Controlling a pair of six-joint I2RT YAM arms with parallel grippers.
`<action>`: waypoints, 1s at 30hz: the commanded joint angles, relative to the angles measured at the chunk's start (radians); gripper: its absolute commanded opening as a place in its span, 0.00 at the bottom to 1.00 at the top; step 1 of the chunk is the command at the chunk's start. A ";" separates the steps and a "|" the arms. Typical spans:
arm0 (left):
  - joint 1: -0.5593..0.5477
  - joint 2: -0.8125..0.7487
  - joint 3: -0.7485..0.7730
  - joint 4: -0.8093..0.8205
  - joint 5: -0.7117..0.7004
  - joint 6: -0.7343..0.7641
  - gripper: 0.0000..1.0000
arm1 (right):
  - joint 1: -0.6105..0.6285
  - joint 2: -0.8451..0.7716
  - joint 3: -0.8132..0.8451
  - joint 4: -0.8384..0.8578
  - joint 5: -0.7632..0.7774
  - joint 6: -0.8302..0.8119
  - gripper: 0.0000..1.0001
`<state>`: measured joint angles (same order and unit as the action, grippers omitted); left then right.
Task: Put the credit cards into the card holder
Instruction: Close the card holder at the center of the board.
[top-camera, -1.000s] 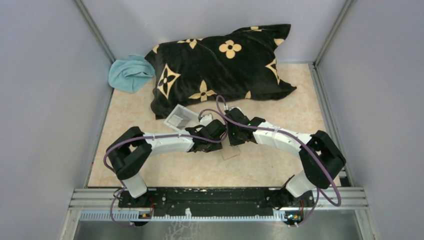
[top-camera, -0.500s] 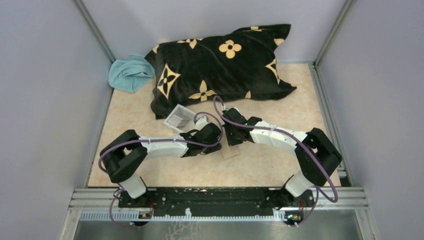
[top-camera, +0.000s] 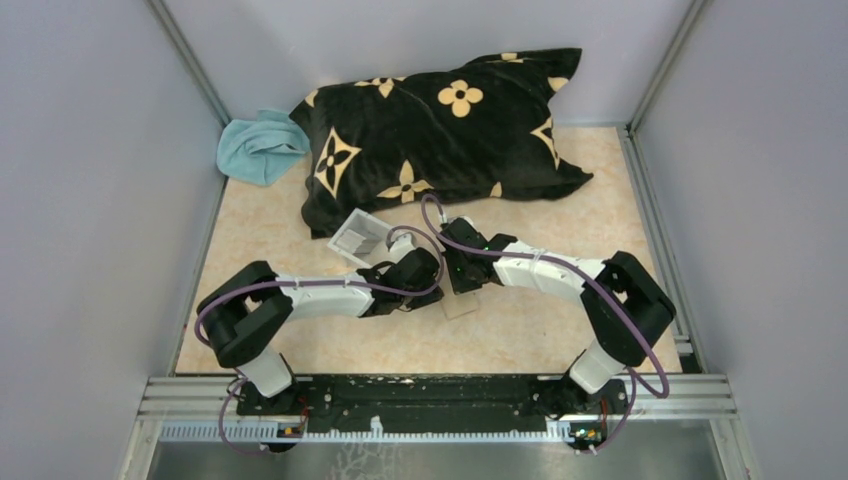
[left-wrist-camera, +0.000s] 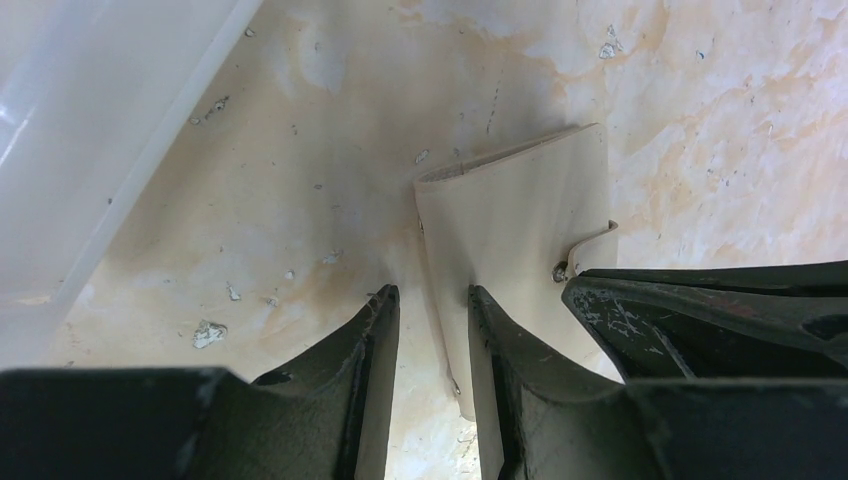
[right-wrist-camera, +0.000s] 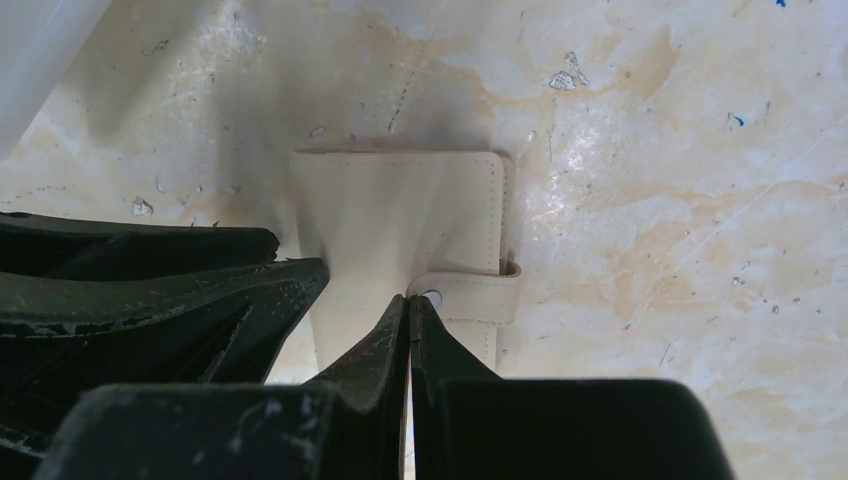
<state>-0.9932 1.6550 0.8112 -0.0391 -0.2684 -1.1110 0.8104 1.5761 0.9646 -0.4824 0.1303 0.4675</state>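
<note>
The beige card holder (top-camera: 462, 304) lies closed on the table between both grippers. Its tab and snap stud (left-wrist-camera: 560, 270) face up. My left gripper (left-wrist-camera: 430, 300) is open and straddles the holder's left edge, with bare table showing between the left finger and that edge. My right gripper (right-wrist-camera: 409, 300) is shut, its tips resting on the card holder (right-wrist-camera: 390, 220) at the end of the tab by the stud. In the top view the left gripper (top-camera: 436, 287) and right gripper (top-camera: 461, 284) nearly touch. No credit cards are in view.
A clear shallow tray (top-camera: 360, 238) stands just behind the left gripper, its wall (left-wrist-camera: 90, 130) close on that side. A black pillow (top-camera: 440, 130) with tan flowers lies at the back, with a blue cloth (top-camera: 258, 145) to its left. Grey walls enclose the table.
Both arms have stayed at about the same height over the card holder and the right gripper has edged left. The left jaws have narrowed slightly. The holder has not moved.
</note>
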 joint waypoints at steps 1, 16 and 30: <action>-0.010 0.000 -0.031 -0.040 0.018 -0.001 0.39 | 0.016 0.004 0.030 0.016 0.015 0.014 0.00; -0.010 -0.003 -0.053 -0.019 0.025 0.000 0.39 | 0.021 0.026 0.018 0.030 0.028 0.028 0.00; -0.010 -0.004 -0.064 -0.017 0.023 0.000 0.39 | 0.021 0.050 0.006 0.037 0.044 0.038 0.00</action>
<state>-0.9932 1.6466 0.7849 0.0010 -0.2680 -1.1110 0.8227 1.5997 0.9646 -0.4751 0.1375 0.4938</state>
